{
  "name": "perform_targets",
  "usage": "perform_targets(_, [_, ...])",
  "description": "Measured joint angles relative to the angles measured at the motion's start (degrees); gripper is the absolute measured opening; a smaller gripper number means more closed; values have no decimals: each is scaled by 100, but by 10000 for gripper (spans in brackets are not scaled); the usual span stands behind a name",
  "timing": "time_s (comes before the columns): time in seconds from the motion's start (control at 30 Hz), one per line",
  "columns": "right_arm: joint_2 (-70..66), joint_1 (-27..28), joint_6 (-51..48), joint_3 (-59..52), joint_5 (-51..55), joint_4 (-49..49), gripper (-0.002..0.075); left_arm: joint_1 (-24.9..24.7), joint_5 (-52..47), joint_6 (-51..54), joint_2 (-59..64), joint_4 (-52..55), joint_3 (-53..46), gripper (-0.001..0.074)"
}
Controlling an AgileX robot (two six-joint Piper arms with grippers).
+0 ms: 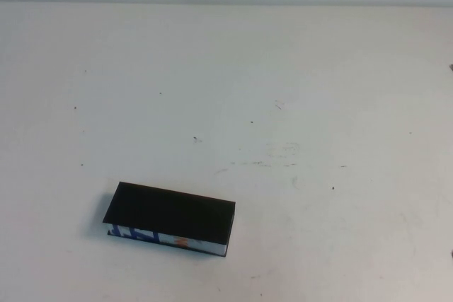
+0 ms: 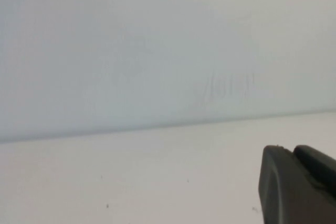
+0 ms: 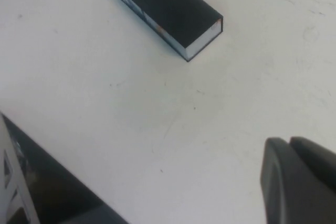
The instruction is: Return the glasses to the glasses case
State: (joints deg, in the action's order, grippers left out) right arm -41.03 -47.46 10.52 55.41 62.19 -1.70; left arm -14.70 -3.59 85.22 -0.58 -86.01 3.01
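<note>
The glasses case (image 1: 170,217) lies closed on the white table at the front left, black lid on top and its white, blue and orange patterned front edge facing me. It also shows in the right wrist view (image 3: 165,11). The glasses are out of view. My left gripper (image 2: 291,153) shows only in its wrist view, fingers pressed together, above bare table and facing the back wall. My right gripper (image 3: 286,145) shows only in its wrist view, fingers together, well apart from the case. Neither arm appears in the high view.
The white table (image 1: 283,104) carries small dark specks and faint scuffs. A pale wall (image 2: 157,40) stands behind the table's far edge. The table's near edge, with dark floor below it (image 3: 47,192), shows in the right wrist view.
</note>
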Motion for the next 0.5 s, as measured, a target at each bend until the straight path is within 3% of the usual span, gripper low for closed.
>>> perform_targets(0.27, [2161,0,172,-1522,-1267,0,-13,0,302,0,-11,-8,-449,-1])
perform_targets(0.5, [2823,0,172,-2260,-2326,20,-13,0,359,0,-11,-23,-449,-1])
